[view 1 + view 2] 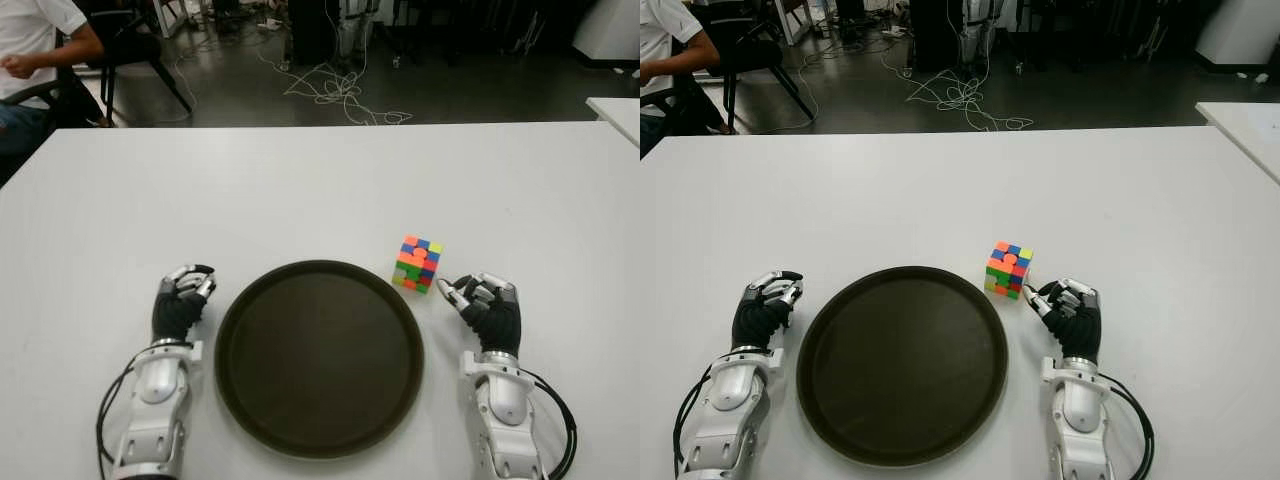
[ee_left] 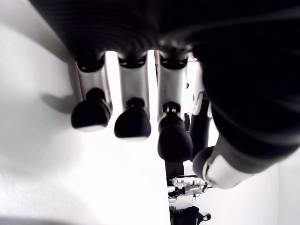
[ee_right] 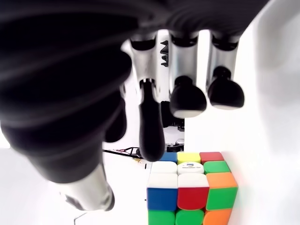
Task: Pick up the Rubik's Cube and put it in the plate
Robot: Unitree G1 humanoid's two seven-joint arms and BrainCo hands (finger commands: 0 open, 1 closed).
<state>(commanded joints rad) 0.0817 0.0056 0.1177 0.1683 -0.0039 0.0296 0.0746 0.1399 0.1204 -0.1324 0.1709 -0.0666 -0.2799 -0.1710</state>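
Note:
The Rubik's Cube (image 1: 418,264) stands on the white table just beyond the right rim of the dark round plate (image 1: 318,360), which holds nothing. My right hand (image 1: 464,295) shows to the right of the plate and just short of the cube. Its fingers are loosely bent and hold nothing. The right wrist view shows the cube (image 3: 191,190) a little beyond the fingertips (image 3: 187,99), not touching them. My left hand (image 1: 189,286) shows to the left of the plate, fingers relaxed and empty.
The white table (image 1: 300,190) stretches far ahead to its back edge. Beyond it are a dark floor with loose cables (image 1: 335,90) and a seated person (image 1: 35,45) at the far left. A second white table corner (image 1: 618,110) shows at the right.

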